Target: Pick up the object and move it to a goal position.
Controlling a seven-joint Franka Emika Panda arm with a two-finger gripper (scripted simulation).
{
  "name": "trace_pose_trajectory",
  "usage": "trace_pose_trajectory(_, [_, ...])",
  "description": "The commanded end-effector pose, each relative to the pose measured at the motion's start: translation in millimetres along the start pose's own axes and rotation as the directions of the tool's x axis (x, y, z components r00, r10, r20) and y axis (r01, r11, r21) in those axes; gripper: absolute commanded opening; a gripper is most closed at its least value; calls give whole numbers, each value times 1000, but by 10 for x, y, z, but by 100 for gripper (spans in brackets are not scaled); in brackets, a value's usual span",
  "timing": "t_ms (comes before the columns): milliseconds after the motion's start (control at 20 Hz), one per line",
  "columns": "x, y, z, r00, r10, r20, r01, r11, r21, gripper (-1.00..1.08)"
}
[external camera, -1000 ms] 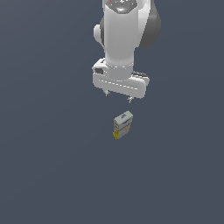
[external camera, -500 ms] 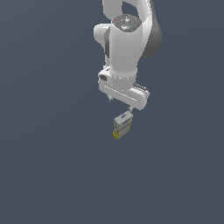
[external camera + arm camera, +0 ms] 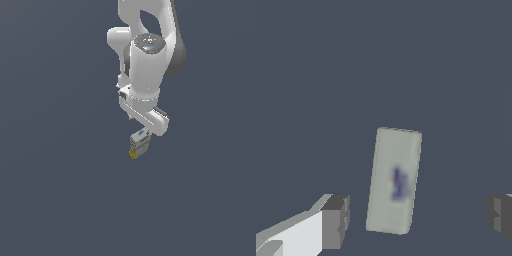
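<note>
The object (image 3: 139, 146) is a small grey-white carton with a yellow bottom edge, standing on the dark floor. In the wrist view I look down on the carton's top face (image 3: 393, 180), pale grey with a blue mark. My gripper (image 3: 143, 131) hangs just above the carton, its hand hiding only a part of the carton's top in the exterior view. It is open: two dark fingertips (image 3: 336, 221) stand wide apart on either side of the carton, and the gripper's middle (image 3: 418, 217) lies beside the carton's near end. Nothing is held.
A plain dark grey-blue floor (image 3: 60, 200) spreads all around. The white arm (image 3: 147, 60) rises from the gripper toward the top of the exterior view.
The arm has come down and swung toward the exterior view's right, bringing the open gripper from well above the carton to just over its top. The carton has not moved.
</note>
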State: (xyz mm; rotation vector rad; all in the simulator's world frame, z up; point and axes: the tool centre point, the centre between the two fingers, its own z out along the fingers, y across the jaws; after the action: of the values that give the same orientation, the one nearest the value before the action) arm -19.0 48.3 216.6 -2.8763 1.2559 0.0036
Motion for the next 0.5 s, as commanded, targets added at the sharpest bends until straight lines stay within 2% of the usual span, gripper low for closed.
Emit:
trace_pose_trajectory(0, [-2, -26, 50, 999, 40, -1, -40, 999, 0, 100])
trace_pose_trajectory(450, [-10, -70, 142, 994, 109, -3, -109, 994, -1, 100])
